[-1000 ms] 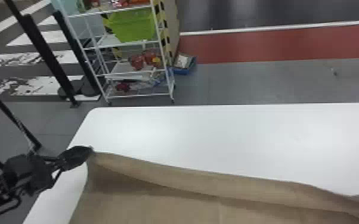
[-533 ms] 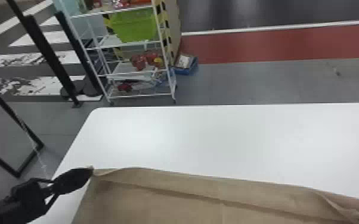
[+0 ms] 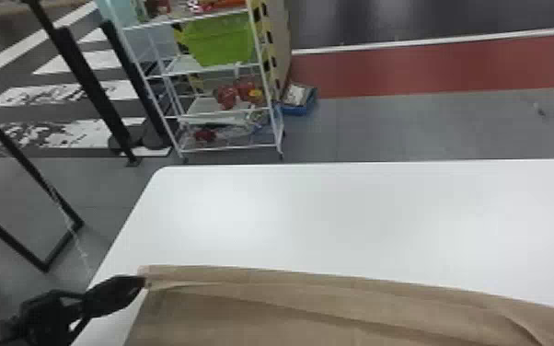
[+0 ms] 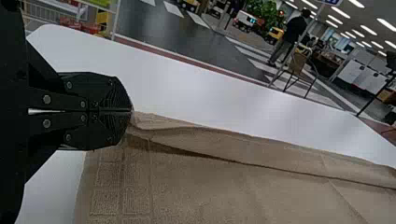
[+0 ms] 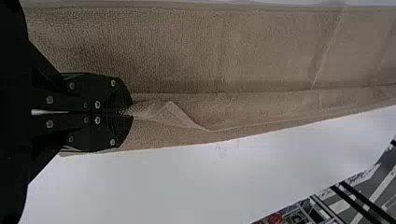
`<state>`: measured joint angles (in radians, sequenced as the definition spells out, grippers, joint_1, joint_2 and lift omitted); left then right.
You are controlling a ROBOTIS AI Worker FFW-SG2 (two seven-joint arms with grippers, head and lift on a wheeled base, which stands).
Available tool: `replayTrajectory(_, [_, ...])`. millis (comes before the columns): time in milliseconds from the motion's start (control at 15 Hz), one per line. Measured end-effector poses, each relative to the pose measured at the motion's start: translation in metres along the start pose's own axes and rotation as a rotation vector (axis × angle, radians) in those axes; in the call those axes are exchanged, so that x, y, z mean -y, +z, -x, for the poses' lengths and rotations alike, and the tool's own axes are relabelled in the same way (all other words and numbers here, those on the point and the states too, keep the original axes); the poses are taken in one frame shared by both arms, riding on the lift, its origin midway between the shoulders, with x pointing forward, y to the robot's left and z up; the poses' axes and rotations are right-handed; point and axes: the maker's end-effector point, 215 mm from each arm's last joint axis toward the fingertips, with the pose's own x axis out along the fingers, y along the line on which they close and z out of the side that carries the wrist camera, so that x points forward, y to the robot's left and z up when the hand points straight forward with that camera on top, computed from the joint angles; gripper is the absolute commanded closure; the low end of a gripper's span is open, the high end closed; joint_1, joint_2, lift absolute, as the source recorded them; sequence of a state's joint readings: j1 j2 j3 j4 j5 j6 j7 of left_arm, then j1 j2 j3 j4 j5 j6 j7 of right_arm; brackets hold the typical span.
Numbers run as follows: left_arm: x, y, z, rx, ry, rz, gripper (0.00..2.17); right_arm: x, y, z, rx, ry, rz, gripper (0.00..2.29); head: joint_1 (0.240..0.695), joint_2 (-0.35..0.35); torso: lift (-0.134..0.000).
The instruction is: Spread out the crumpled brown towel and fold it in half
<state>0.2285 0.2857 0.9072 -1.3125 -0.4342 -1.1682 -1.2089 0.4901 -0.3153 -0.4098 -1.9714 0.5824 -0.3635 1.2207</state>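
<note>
By the bench's left edge [image 3: 141, 209], the left tool [image 4: 132, 110] pinched the towel [image 3: 253, 313], the right tool [image 5: 131, 112] elsewhere; spreading probably wanted flat lowering next.

Left end effector [image 3: 142, 281] over desk's left side, tips together on corner of brown towel [image 3: 290, 313]. Its black arm comes in low on left. Towel spread wide along near part of white desk [image 3: 336, 221], far edge running clear across to right border, long shallow creases just inside that edge, another wrinkle near right. Beyond desk, white wire rack [image 3: 198, 106] with lime-green bin [image 3: 221, 41], red items [image 3: 227, 96] on shelf below. Blue tray [image 3: 297, 110] on grey floor [image 3: 382, 129] beside rack. Red strip [image 3: 428, 66] crosses floor farther back. Black posts [image 3: 89, 92] left of rack.
</note>
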Motion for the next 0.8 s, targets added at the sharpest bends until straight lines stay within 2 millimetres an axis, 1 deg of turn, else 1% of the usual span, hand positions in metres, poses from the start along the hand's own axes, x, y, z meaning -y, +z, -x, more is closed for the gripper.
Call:
replayTrajectory(133, [0.004, -0.005, 0.002, -0.003, -0.011, -0.005, 2.14, -0.011, -0.005, -0.005, -0.030, 0.032, 0.062, 1.29, 0.695, 0.276, -0.122])
replayTrajectory(333, [0.010, -0.012, 0.005, -0.012, -0.031, -0.008, 2.14, -0.017, -0.009, -0.010, -0.055, 0.047, 0.100, 1.29, 0.695, 0.287, -0.122])
replayTrajectory(600, [0.016, -0.019, 0.010, -0.035, -0.059, -0.027, 2.14, -0.013, -0.012, -0.006, -0.067, 0.042, 0.119, 1.29, 0.695, 0.296, -0.122])
replayTrajectory(800, [0.024, -0.009, 0.015, -0.021, -0.077, -0.106, 2.14, -0.009, 0.001, 0.003, -0.057, 0.025, 0.159, 1.29, 0.695, 0.300, -0.122])
